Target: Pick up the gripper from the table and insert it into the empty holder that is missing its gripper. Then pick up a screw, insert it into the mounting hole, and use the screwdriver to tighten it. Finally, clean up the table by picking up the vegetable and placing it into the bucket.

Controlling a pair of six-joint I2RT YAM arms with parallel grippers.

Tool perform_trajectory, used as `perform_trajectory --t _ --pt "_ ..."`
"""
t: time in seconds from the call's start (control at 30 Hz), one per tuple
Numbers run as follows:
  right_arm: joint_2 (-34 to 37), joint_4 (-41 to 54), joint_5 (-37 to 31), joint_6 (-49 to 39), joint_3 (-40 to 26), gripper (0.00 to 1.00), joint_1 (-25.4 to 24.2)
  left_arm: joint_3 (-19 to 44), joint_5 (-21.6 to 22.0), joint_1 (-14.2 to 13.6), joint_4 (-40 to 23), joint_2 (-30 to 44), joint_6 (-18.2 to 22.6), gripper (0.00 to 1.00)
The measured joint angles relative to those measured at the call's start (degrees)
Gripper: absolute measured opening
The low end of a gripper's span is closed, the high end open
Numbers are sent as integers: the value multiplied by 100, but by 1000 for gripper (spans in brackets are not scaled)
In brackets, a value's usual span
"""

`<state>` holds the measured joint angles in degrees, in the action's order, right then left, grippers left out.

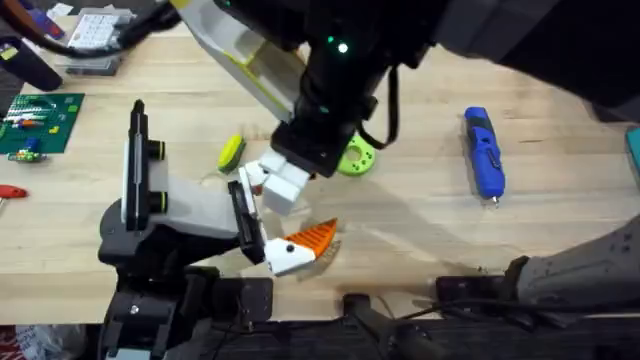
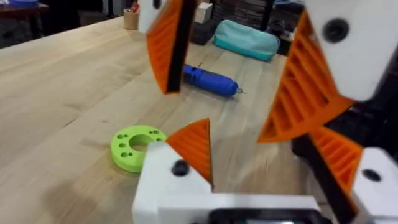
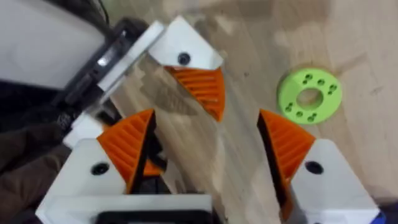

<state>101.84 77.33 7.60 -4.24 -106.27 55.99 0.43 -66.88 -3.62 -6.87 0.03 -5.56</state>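
Note:
The holder [image 1: 170, 210], a white-and-grey arm on a black base, stands at the lower left with its black end plate [image 1: 245, 225] facing right. A small orange gripper [image 1: 300, 245] [image 3: 193, 74] on a white block sits against that plate. The left wrist view looks out from the plate: my left gripper [image 2: 261, 146] is open, its two small orange fingers [image 2: 186, 155] wide apart on a white rail. My right gripper [image 1: 280, 182] [image 2: 216, 114] [image 3: 205, 115] hangs open just above them, holding nothing. The yellow vegetable [image 1: 232, 151] lies beyond the holder. The blue screwdriver [image 1: 484, 152] [image 2: 210, 81] lies at right. No screw can be made out.
A green disc with holes [image 1: 356, 160] [image 2: 134, 147] [image 3: 309, 93] lies right of the right gripper. A small brown container [image 2: 130, 18], possibly the bucket, stands far back. A green circuit board [image 1: 35, 120] and a clear plastic case sit at the far left, a teal pouch [image 2: 247, 38] at the right edge.

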Motion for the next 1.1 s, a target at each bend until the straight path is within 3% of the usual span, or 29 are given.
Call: perform_trajectory --t 0.07,0.1,0.2,0.27,0.43,0.7,0.9,1.1 --pt "-78 143 19 -35 3 988 0 0 -6 0 -1 0 -20 726" --pt "-140 165 20 -57 3 988 0 0 -6 0 0 0 -17 604" --pt "-420 184 21 -122 5 988 -1 0 -4 0 0 0 -2 119" --pt "-651 206 21 -202 3 988 -2 0 -1 0 0 0 9 12" --pt "-1134 316 24 -406 3 988 -2 0 -1 0 0 0 11 5" --pt "-1283 376 46 -541 117 988 -188 0 -1 0 0 0 11 4" --pt "-1565 157 68 -300 593 988 -793 0 -1 0 0 0 11 4" --pt "-2245 -44 6 -36 1415 988 -1696 0 -3 0 0 0 11 4"
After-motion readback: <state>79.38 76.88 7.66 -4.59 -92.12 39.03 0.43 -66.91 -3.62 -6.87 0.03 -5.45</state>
